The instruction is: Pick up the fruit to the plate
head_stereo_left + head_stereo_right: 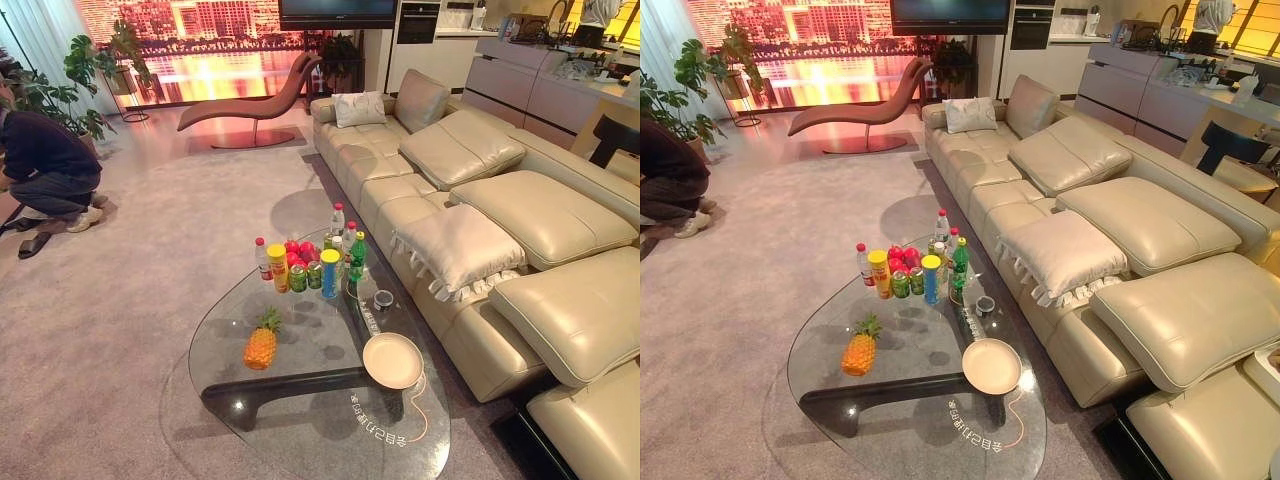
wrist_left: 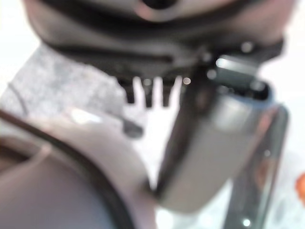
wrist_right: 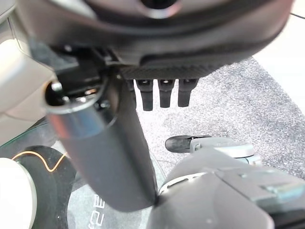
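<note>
One pineapple (image 1: pixel 261 343) is lying on the glass coffee table (image 1: pixel 300 420), on the side away from the beige sofa (image 1: pixel 480 200), with its green crown pointing toward the far end of the table. Well apart from it, nearer the sofa edge of the table, a round cream plate (image 1: pixel 392 360) is sitting bare. Just beyond the plate a small dark cup (image 1: pixel 383 299) is standing, and at the table's far end bottles and cans (image 1: pixel 320 262) are crowding together with some red fruit (image 1: pixel 295 250) among them. A white cushion (image 1: pixel 455 248) is resting on the sofa seat beside the table. Across the carpet, a person (image 1: pixel 45 175) is crouching near some potted plants (image 1: pixel 85 75).

In the left wrist view the left hand (image 2: pixel 147 88) is showing short dark fingertips pointing straight out, seemingly relaxed and holding nothing, though the view is poor. In the right wrist view the right hand (image 3: pixel 162 90) is hanging over the carpet with its fingers straight and nothing in its grasp.
</note>
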Robot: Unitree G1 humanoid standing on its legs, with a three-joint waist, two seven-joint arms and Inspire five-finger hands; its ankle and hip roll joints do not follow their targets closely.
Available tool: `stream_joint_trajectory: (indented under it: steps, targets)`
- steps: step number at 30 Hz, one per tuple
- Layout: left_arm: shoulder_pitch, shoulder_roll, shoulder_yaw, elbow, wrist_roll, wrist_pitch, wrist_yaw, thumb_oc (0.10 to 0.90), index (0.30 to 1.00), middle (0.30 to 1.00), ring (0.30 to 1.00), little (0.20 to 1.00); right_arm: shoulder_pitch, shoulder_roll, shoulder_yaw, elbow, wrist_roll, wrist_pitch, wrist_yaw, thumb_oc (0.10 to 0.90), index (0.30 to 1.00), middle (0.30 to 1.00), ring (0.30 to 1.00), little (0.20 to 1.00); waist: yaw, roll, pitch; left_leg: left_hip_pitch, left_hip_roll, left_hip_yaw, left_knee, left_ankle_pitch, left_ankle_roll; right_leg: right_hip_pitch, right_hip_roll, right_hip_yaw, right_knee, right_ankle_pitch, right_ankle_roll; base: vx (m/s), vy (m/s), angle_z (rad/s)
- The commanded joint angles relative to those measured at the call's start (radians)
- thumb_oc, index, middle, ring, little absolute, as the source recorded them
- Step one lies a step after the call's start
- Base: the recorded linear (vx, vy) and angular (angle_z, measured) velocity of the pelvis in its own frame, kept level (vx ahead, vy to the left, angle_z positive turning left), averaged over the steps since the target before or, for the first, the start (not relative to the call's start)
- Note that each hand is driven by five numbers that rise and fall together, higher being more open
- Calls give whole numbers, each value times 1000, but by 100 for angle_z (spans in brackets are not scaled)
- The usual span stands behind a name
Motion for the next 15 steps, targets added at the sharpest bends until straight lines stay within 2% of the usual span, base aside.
stream_joint_trajectory:
  steps: [1,6,15]
  targets:
    - [-92,-32,4,47,-16,-4,-13,800,900,900,900,900,-70,6,26,58,-59,20,16,800,900,900,900,900,6,-2,51,12,-95,-15,6,-103,42,49,86,-39,4,-84,-39,0,0,0]
    - [-95,-31,0,41,-24,-11,-27,800,900,900,900,900,-75,1,30,57,-56,23,18,800,900,900,900,900,10,-2,53,11,-94,-17,6,-102,42,49,84,-44,4,-84,-38,0,0,0]
    - [-89,-32,7,50,-1,-34,11,800,900,900,900,900,-74,2,27,63,-63,20,17,800,900,900,900,900,13,-5,56,11,-96,-20,6,-102,44,49,84,-43,4,-83,-38,5,2,3]
